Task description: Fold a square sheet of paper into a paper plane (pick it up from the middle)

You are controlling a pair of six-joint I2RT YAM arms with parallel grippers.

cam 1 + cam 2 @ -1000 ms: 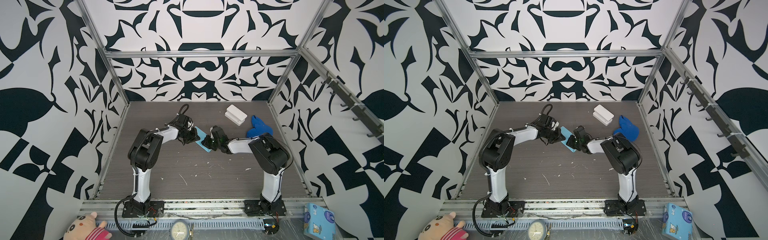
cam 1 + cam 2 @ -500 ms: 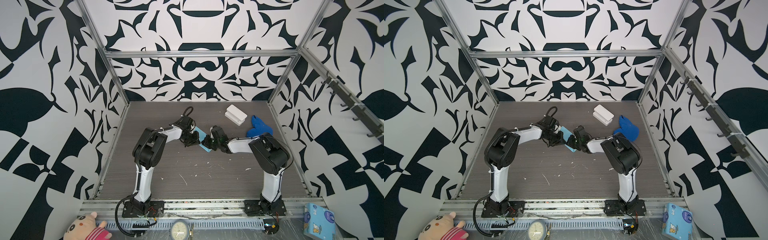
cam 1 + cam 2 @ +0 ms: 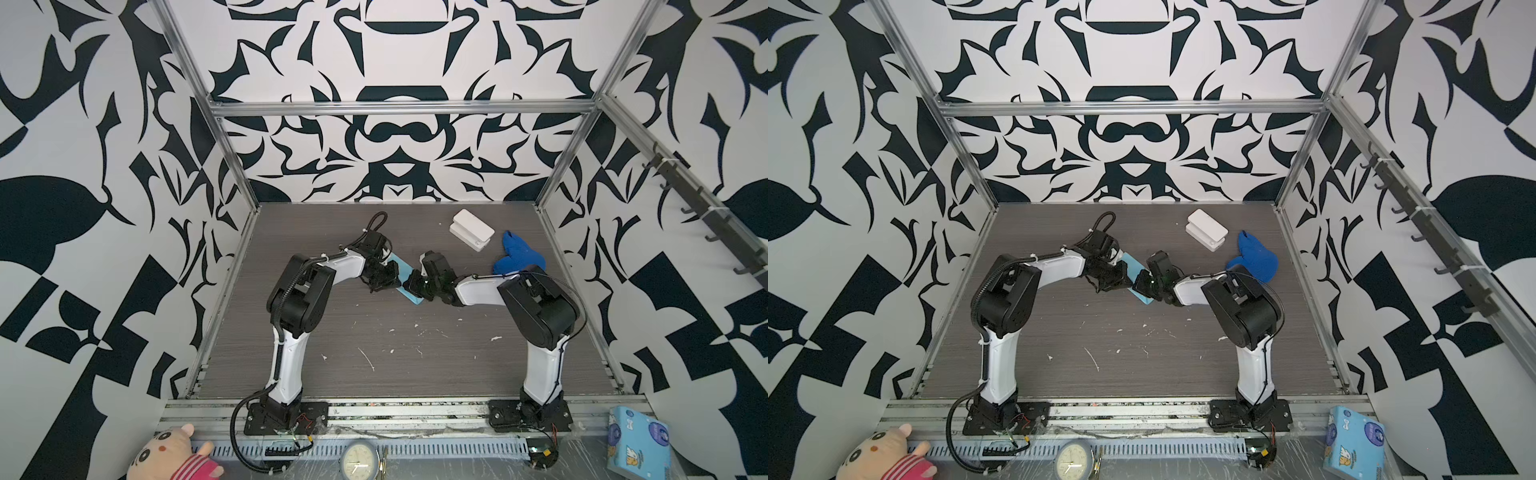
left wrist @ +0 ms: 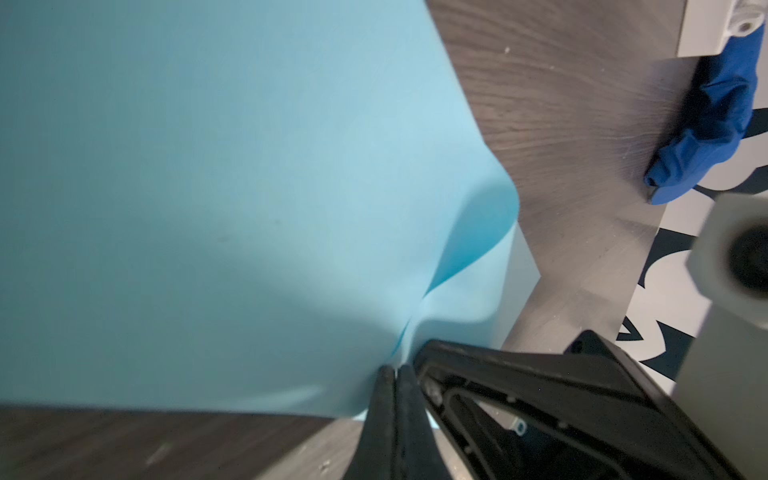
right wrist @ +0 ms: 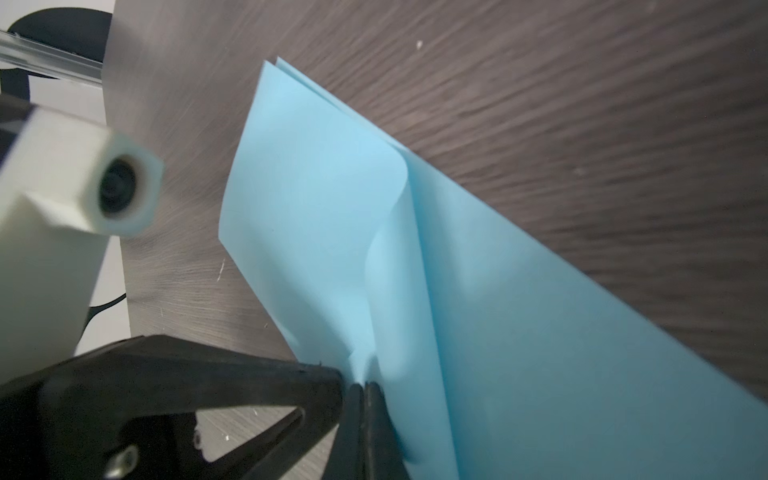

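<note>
left gripper (image 4: pixel 395 372) and right gripper (image 5: pixel 362 386) are both pinched tight on the folded light-blue paper (image 5: pixel 436 257), held between them mid table (image 3: pixel 374 332) (layers bulging near the tips)

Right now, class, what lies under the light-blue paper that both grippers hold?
Around the square sheet of paper only wood-grain table shows; the patch beneath it is covered. The left gripper and right gripper pinch it.

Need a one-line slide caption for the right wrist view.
Right gripper shut on the light-blue sheet of paper, its layers doubled over, dark wood-grain table behind.
</note>
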